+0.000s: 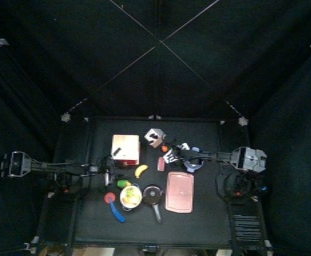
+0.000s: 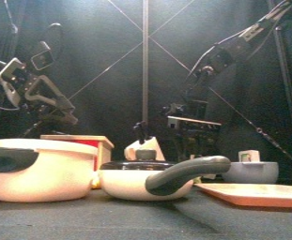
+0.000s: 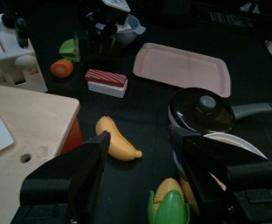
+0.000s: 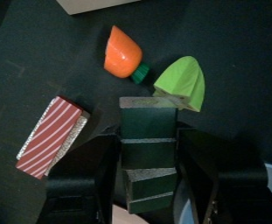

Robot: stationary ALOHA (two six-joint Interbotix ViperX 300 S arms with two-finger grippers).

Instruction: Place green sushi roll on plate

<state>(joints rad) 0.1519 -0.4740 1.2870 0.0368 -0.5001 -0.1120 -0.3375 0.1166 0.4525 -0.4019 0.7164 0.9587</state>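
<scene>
The right gripper (image 4: 149, 171) straddles the green roll (image 4: 148, 149), jaws wide, beside a carrot (image 4: 122, 51). The left gripper (image 3: 138, 179) hangs open; the plate (image 3: 183, 67) is bare.

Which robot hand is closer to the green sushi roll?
The right. The right gripper has its open jaws either side of the green sushi roll. The left gripper hangs apart from it, over the banana and corn.

The black table (image 1: 211, 232) is carrying the pink plate (image 3: 184, 68), a lidded grey pan (image 3: 208, 111), a white pot (image 2: 39, 170), a banana (image 3: 119, 138), corn (image 3: 170, 201), a striped red block (image 3: 107, 81), a carrot (image 4: 122, 50), a green wedge (image 4: 181, 80) and a wooden box (image 1: 123, 146).
</scene>
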